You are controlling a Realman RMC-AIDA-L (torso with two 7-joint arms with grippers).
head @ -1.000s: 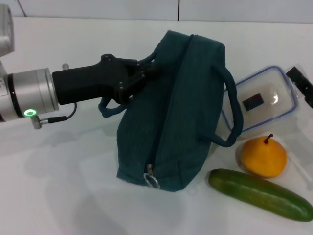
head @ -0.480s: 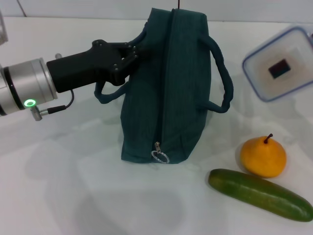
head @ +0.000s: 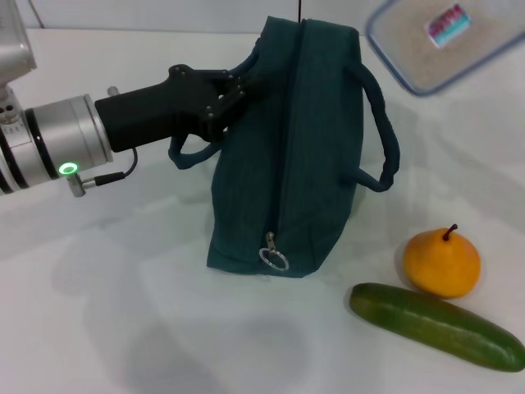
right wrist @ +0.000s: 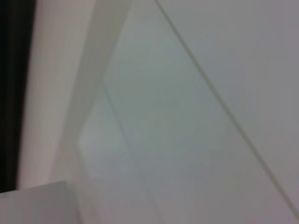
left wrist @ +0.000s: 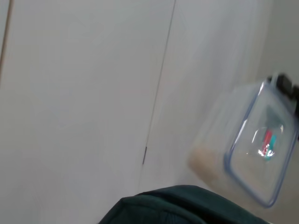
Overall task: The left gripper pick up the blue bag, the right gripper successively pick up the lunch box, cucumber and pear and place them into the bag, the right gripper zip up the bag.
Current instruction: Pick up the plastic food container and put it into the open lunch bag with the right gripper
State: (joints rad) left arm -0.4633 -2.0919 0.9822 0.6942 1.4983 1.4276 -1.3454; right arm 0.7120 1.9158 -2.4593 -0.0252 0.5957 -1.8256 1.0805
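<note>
My left gripper [head: 238, 86] is shut on the near loop handle of the blue bag [head: 287, 164] and holds the bag upright on the table. The bag's zipper runs along its top, with the silver ring pull [head: 275, 258] at the near end. The bag's top edge also shows in the left wrist view [left wrist: 187, 205]. The lunch box [head: 443, 37] hangs tilted in the air, above and to the right of the bag. In the left wrist view [left wrist: 261, 149] a black part of my right gripper [left wrist: 284, 85] sits at its far edge. The pear [head: 441, 263] and the cucumber [head: 435, 326] lie on the table to the bag's right.
The white table [head: 107, 312] runs out to the left and front of the bag. A pale wall with a seam [left wrist: 159, 93] stands behind. The bag's second handle [head: 381, 135] sticks out toward the lunch box side.
The lunch box has risen off the table beside the bag and moved up toward the bag's top. The bag has gone from leaning to upright, and my left gripper shifted slightly right.
</note>
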